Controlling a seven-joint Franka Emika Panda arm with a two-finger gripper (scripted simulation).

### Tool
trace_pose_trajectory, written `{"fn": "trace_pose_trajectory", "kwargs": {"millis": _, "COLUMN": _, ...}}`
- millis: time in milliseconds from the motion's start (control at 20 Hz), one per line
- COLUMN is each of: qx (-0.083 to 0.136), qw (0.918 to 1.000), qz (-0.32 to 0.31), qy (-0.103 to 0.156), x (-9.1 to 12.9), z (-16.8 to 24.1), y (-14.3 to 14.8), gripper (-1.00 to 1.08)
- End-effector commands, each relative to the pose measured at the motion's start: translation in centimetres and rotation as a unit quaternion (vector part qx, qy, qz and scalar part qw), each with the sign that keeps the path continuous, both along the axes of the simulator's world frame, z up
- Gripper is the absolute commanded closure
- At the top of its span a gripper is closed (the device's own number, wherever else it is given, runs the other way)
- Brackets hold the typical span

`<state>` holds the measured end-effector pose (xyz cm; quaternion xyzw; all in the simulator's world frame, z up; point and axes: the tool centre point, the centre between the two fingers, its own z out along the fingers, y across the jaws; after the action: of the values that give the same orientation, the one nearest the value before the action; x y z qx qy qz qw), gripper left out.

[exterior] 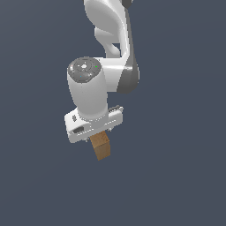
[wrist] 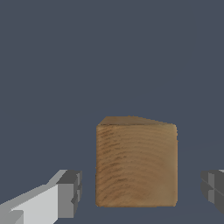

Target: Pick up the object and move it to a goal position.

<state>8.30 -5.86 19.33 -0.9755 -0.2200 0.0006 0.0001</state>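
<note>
The small tan-brown, wood-grained, box-shaped block [wrist: 136, 164] stands between the two fingers of the white tool [wrist: 140, 194], squarely in the gap and a little taller than wide; in the exterior view it shows just under the tool's white body [exterior: 93, 126], poking out below it [exterior: 101, 148] and slightly tilted against the picture.

Going from left to right in the wrist view: the grey pad of one finger [wrist: 70, 194] on its white arm stands apart from the block's near side, with a strip of dark ground showing between them; then the block itself; then another gap; then the grey pad of the other finger [wrist: 213, 190] at the edge of the picture. So the tool is spread wide and has hold of nothing; neither pad touches the wood.

By my judgement the block will handle as a light, stiff thing; wood of this look does not give under pressure and is not fragile; the flat faces with their fine grain should offer fair friction, not slippery. The best hold is on the two opposite upright faces that already look toward the pads, about mid-height, so that it does not pivot when lifted.

No container shows in either view; whether the block rests on a bench cannot be told, for the dark blue-grey ground is featureless.
</note>
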Motion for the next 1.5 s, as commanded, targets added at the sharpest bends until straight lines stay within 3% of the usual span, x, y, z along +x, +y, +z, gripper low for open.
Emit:
{"fn": "trace_pose_trajectory", "kwargs": {"millis": 0, "qx": 0.000, "qw": 1.0000, "qz": 0.000, "qy": 0.000, "x": 0.0, "z": 0.0, "y": 0.0, "gripper": -0.92}}
{"fn": "trace_pose_trajectory", "kwargs": {"millis": 650, "qx": 0.000, "qw": 1.0000, "qz": 0.002, "qy": -0.001, "x": -0.1, "z": -4.6, "y": 0.0, "gripper": -0.92}}
{"fn": "trace_pose_trajectory", "kwargs": {"millis": 1000, "qx": 0.000, "qw": 1.0000, "qz": 0.002, "qy": -0.001, "x": 0.1, "z": -5.1, "y": 0.0, "gripper": -0.92}}
{"fn": "trace_pose_trajectory", "kwargs": {"millis": 1050, "qx": 0.000, "qw": 1.0000, "qz": 0.002, "qy": -0.001, "x": 0.1, "z": -5.1, "y": 0.0, "gripper": 1.08}}
{"fn": "trace_pose_trajectory", "kwargs": {"millis": 1450, "qx": 0.000, "qw": 1.0000, "qz": 0.002, "qy": -0.001, "x": 0.1, "z": -5.1, "y": 0.0, "gripper": 1.08}}
